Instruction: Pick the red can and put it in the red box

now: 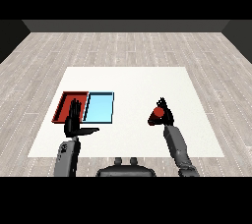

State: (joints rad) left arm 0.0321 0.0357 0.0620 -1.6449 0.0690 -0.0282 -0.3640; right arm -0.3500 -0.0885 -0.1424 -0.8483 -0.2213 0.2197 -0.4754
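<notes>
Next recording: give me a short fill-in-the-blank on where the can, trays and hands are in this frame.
1. The red can is held in the robot's ____ hand.
2. The red tray lies directly beside the ____ tray.
3. The left hand, fingers straight, holds ____.
4. The tray nearer the can is the ____ one.

Missing words: right; blue; nothing; blue

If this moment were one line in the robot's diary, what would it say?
right hand: curled round red can | left hand: open, by red tray | can: not yet in tray
</notes>
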